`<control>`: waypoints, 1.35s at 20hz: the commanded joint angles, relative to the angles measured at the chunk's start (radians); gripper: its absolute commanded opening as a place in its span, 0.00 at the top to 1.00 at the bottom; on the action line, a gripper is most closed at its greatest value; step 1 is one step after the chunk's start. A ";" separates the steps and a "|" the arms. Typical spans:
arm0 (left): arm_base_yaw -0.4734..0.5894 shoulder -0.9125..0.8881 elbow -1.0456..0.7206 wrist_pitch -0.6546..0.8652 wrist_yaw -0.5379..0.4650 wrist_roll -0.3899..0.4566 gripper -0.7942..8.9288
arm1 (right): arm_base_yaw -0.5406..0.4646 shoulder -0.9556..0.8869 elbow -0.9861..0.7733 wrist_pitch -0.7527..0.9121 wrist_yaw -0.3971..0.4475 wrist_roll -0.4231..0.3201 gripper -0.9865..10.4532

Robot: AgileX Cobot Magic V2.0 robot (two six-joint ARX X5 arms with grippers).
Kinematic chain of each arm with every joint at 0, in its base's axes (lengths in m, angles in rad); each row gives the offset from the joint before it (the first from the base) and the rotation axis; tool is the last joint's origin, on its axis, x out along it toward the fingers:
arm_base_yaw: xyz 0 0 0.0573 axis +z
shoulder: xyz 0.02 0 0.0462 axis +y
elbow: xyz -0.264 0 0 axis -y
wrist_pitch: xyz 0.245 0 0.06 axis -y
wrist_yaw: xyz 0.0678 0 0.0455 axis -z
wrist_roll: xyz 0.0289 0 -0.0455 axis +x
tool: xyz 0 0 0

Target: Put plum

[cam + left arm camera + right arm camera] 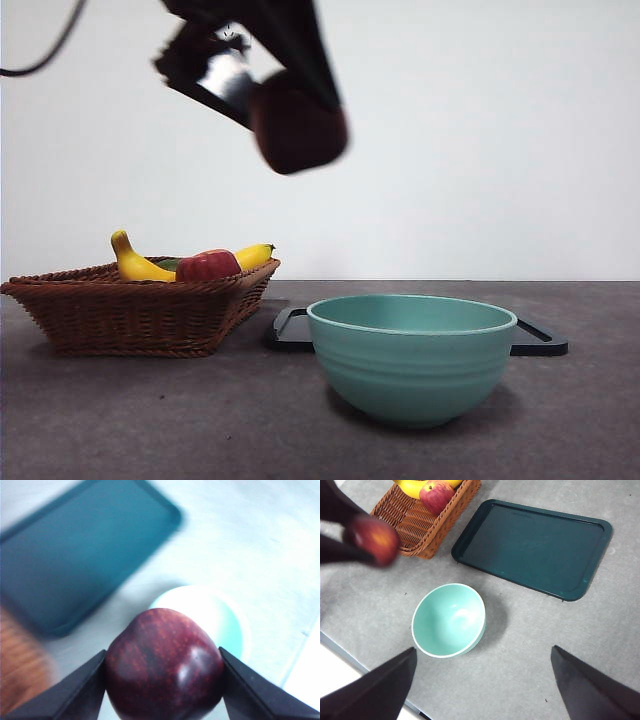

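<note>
Already the plum (165,665) is lifted: the left gripper (164,680) has its jaws closed against both sides of it, high in the air between the basket (140,310) and the bowl (412,355). Setting it down remains, probably in the bowl. Being round, it shows no long axis or facing. The right gripper (482,680) waits, spread wide and empty.
</note>
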 commanded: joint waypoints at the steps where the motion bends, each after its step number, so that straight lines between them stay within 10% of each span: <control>1: -0.054 0.072 0.019 0.037 -0.010 0.002 0.68 | 0.004 0.006 0.019 0.003 -0.002 0.001 0.54; 27: -0.158 0.398 0.019 0.162 -0.059 0.023 0.52 | 0.004 0.006 0.019 0.002 -0.002 0.001 0.54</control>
